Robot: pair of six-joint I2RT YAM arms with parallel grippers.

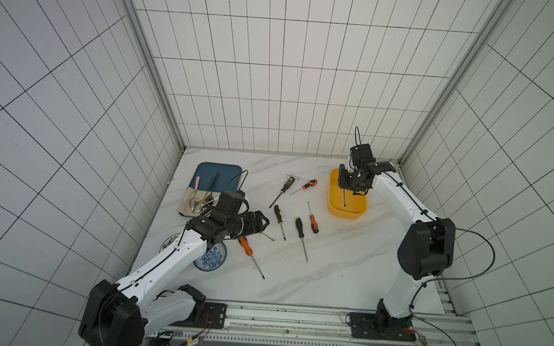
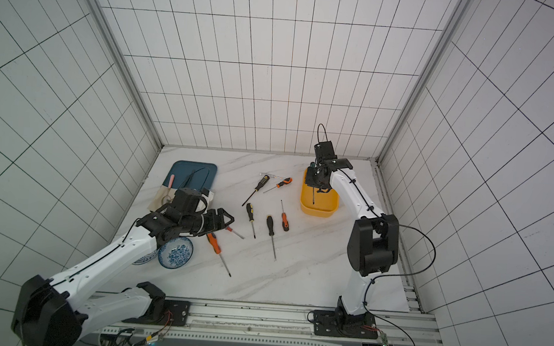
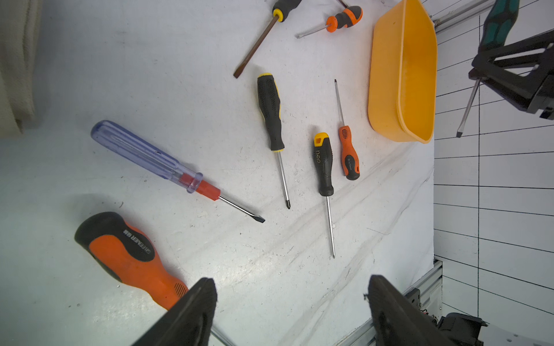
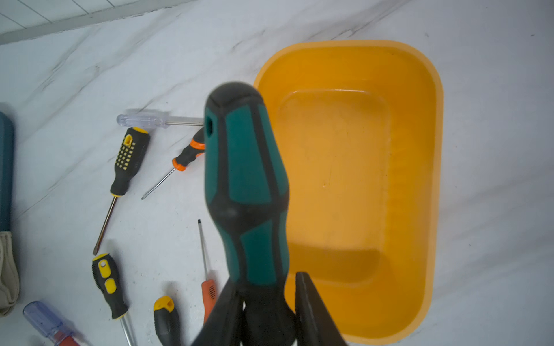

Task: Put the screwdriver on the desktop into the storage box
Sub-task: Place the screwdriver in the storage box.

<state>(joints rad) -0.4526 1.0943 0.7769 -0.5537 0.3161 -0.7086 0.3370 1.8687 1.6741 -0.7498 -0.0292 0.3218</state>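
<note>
My right gripper (image 4: 266, 284) is shut on the neck of a green-and-black screwdriver (image 4: 245, 167). It hangs over the yellow storage box (image 1: 346, 212), its shaft (image 1: 344, 198) pointing down into the box without touching the floor. The box (image 4: 434, 149) holds nothing else. My left gripper (image 3: 290, 287) stands open well above the desktop (image 1: 345, 268), next to a big orange screwdriver (image 3: 129, 254) and a clear blue-handled one (image 3: 141, 152). Several more screwdrivers lie mid-table, among them two black-and-yellow ones (image 1: 279, 215) (image 1: 299, 227) and an orange one (image 1: 313, 221).
A dark blue tray (image 1: 219, 171) with spoons and a cloth lies at the back left. Two blue-patterned dishes (image 1: 211, 259) (image 1: 167, 241) sit under the left arm. An aluminium rail (image 1: 292, 315) runs along the front edge. Tiled walls close in three sides.
</note>
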